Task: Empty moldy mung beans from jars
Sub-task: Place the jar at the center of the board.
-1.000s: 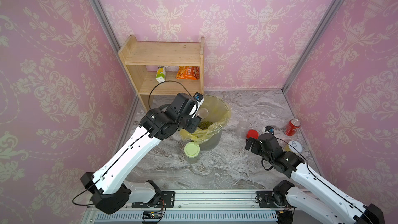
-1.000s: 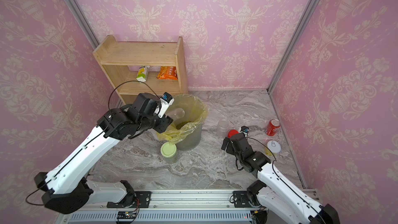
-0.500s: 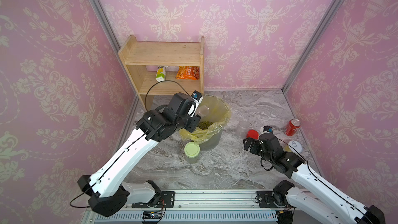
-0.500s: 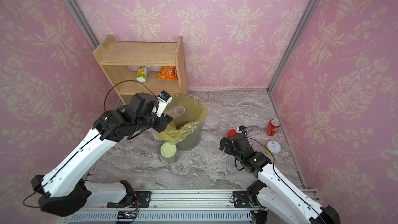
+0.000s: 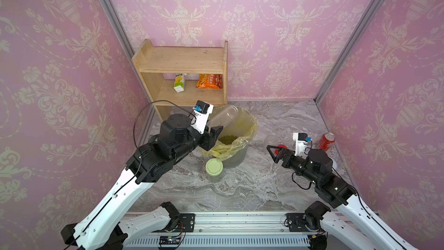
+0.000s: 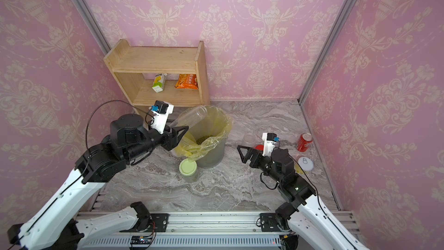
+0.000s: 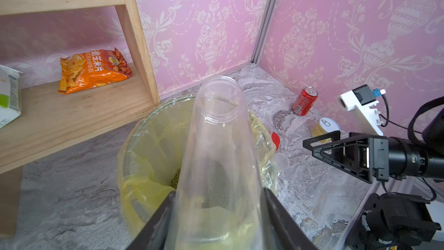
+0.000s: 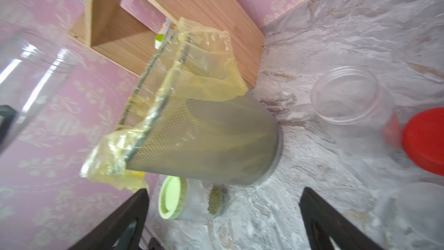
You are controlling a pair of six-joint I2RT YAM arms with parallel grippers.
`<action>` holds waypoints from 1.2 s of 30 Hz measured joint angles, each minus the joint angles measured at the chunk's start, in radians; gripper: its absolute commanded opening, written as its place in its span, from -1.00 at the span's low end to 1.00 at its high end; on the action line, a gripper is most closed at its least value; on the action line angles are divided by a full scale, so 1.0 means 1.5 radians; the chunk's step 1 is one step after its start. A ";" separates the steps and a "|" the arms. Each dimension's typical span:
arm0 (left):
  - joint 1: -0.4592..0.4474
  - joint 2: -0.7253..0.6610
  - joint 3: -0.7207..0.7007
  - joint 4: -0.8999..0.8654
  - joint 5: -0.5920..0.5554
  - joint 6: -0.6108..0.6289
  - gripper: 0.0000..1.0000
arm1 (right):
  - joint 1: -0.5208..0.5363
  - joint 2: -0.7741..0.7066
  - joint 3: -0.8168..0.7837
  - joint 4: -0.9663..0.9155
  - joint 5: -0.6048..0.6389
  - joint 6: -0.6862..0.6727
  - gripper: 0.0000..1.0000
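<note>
Mung beans (image 5: pixel 227 139) lie in bin (image 5: pixel 239 158); left gripper (image 5: pixel 212 126) clamps empty jar (image 5: pixel 223 116), right gripper (image 5: pixel 271 153) gapes.

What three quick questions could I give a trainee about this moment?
1. True or false: the left pincer grips a clear jar over the bin.
2. Where do beans show? A) bin only; B) bin and green-lid jar; C) green-lid jar only.
3. Fill in: the right pincer is ___ and holds nothing.
Key: 1 true; 2 B; 3 open.
</note>
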 measured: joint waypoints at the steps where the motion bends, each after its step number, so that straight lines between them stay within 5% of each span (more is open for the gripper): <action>1: 0.000 0.006 -0.006 0.020 0.007 -0.004 -0.33 | 0.005 0.003 0.010 0.017 -0.008 0.015 1.00; 14: -0.045 0.080 -0.033 0.233 0.093 -0.067 -0.36 | 0.101 0.091 0.081 0.317 0.038 0.100 1.00; 24: -0.117 0.115 -0.032 0.277 0.093 -0.066 -0.36 | 0.102 0.163 0.121 0.400 0.101 0.104 0.98; 36: -0.148 0.131 -0.032 0.304 0.092 -0.050 -0.29 | 0.102 0.238 0.164 0.431 0.128 0.150 0.52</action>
